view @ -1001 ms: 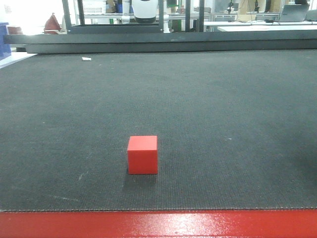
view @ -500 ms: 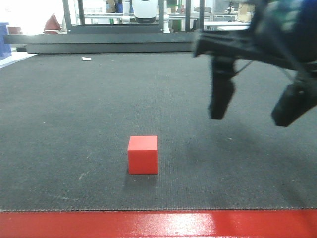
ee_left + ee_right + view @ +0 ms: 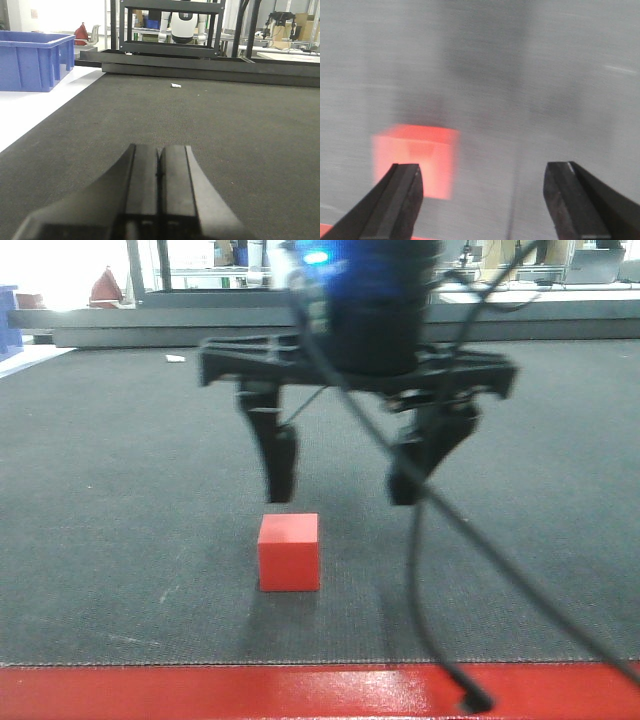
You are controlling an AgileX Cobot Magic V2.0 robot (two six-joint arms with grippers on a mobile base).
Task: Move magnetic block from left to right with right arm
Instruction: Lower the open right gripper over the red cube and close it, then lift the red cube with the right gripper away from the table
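Exterior front-facing view: black right gripper (image 3: 340,494) hangs over the dark woven mat (image 3: 110,490), 2 fingers spread wide, 1 tip just above the small matte solid-red cube (image 3: 289,552) sitting near the mat's front edge; left wrist view: left gripper (image 3: 160,162) has its fingers pressed together

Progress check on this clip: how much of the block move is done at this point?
Done: nothing moved yet; the magnetic block sits untouched on the mat. In hand: the right gripper hovers open above it, with the block nearer one finger than centred between them. Left to do: centre, descend, grasp, carry it rightward, release. The left gripper is shut, holding nothing.
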